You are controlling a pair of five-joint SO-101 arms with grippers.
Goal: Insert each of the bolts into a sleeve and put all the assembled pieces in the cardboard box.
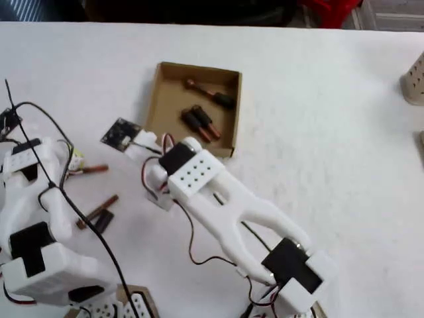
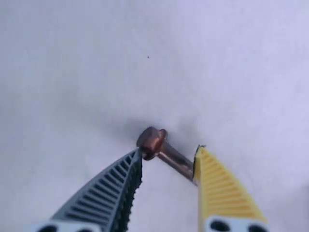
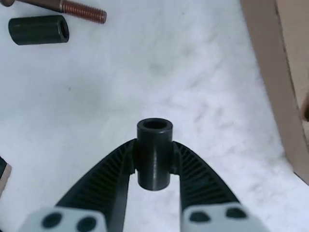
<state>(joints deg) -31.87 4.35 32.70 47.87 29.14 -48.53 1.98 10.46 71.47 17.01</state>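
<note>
Alignment decides this step: right gripper (image 3: 154, 146) is clamped on a black sleeve (image 3: 154, 154), and left gripper (image 2: 167, 153), at its 9 o'clock, is open around a copper bolt (image 2: 153, 141). Match bolt axis to bore before pushing. Cardboard box (image 1: 152, 99) sits at 12 o'clock.

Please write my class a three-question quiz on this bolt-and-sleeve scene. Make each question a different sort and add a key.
1. True or false: the right arm's jaws grip a black sleeve.
2. Multiple choice: what sits between the left arm's jaws? A) a copper bolt B) a washer C) nothing
3. Short answer: what lies beside the loose bolt on the table?

Key: 1 true; 2 A; 3 the loose sleeve.
</note>
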